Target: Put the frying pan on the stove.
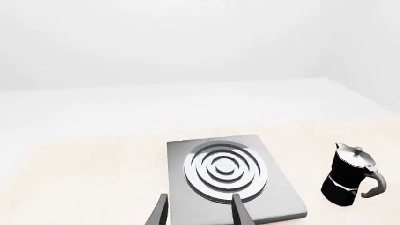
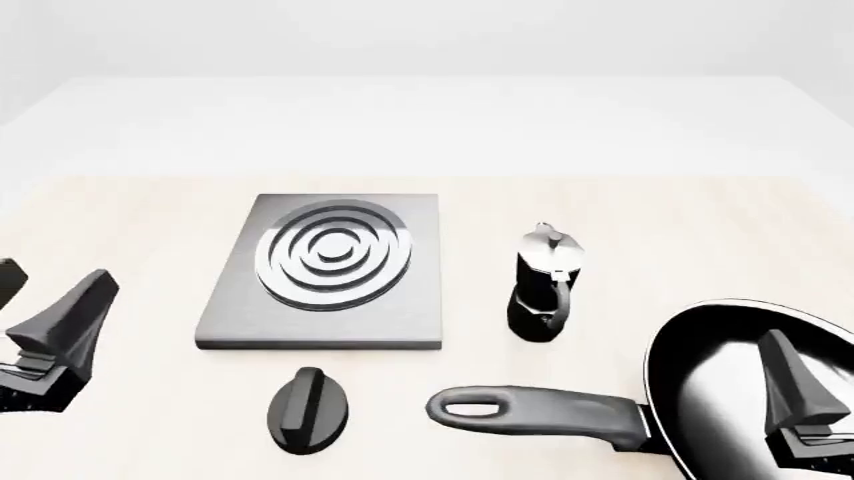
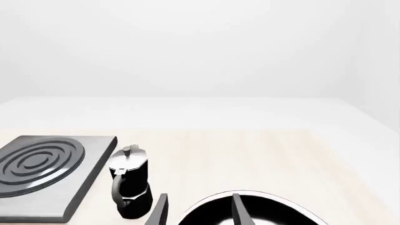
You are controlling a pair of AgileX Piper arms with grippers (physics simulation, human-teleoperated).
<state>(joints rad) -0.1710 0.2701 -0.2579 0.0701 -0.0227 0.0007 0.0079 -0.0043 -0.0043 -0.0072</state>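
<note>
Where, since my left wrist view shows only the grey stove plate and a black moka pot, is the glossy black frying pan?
Observer: Front view: the large glossy black frying pan is near right, right of the small black moka pot.
Operator: Handle direction?
Observer: Its long dark grey handle runs left toward a black oval knob.
Operator: Held?
Observer: No; the right gripper hovers over its bowl, fingers apart, empty.
</note>
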